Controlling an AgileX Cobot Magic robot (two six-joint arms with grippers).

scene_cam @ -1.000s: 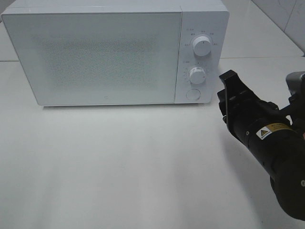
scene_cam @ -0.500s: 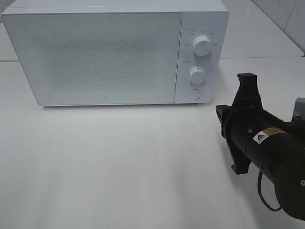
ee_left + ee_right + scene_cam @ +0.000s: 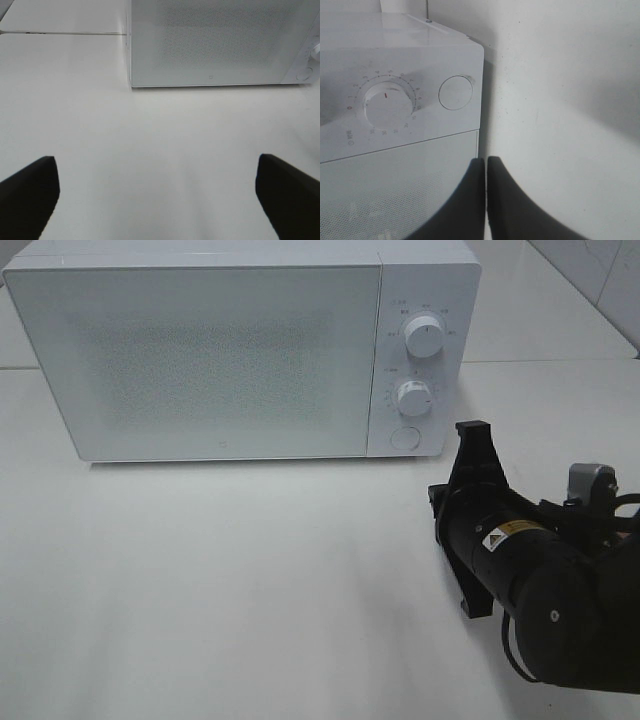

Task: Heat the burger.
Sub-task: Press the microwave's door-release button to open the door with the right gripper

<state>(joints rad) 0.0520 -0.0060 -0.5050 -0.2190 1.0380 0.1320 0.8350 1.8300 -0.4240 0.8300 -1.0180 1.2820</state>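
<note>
White worktop (image 3: 250, 580) runs back to pale, seamed tiles, and a white microwave (image 3: 200, 360) stands toward its far edge with the door shut. No view shows the burger, and whether it sits behind the frosted door cannot be told. The right claw (image 3: 486, 162), fingers pressed together and pinching nothing, points at the round button (image 3: 455, 92) next to the lower knob (image 3: 387, 102), toward the worktop's right edge. The likely step is pushing that button to release the door. Centre the closed tips squarely on it and press straight in, gently, so they don't slide onto the knob. The left claw (image 3: 155, 170) hangs spread wide over the near side, holding nothing.
</note>
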